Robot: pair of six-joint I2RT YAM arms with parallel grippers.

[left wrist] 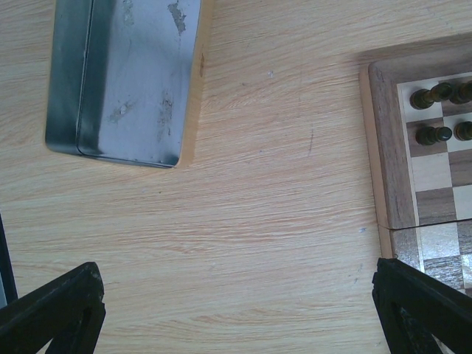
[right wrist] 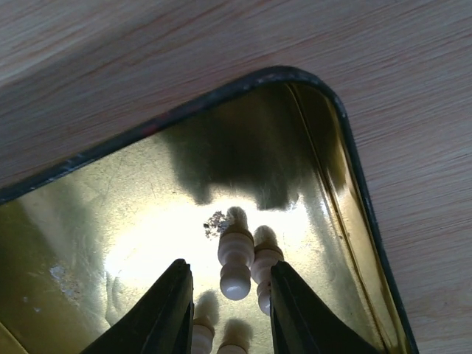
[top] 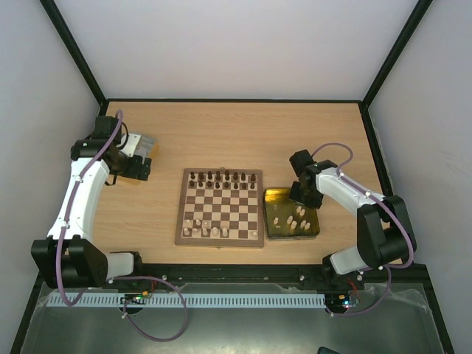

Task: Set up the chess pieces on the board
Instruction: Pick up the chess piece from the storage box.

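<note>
At the far left the silver tray (left wrist: pixel 125 74) lay on the table, and just beside it the left gripper (left wrist: pixel 236 269) hovered over bare wood with its jaws spread wide and nothing between them, the corner of the board (top: pixel 221 206) showing at the right of its view. The board sat in the middle of the table, with the dark pieces (top: pixel 221 177) lined up along its far rows and only a few cream pieces (top: pixel 206 231) standing on the near rows. Just right of the board was the gold tray (right wrist: pixel 74 243), which held the remaining cream ones. The right gripper (right wrist: pixel 228 267) was lowered into it, its jaws drawn partway in around a cream piece (right wrist: pixel 236 254) with a second piece (right wrist: pixel 264 258) close against it. Whether either piece was actually pinched could not be told. The main risk lay there: with two pieces so close together, the jaws might catch both, or nip one off-centre, so that it slipped on lifting and dropped back into the tray or rolled. A piece carried crooked could also topple its neighbours when set on the near rows.
</note>
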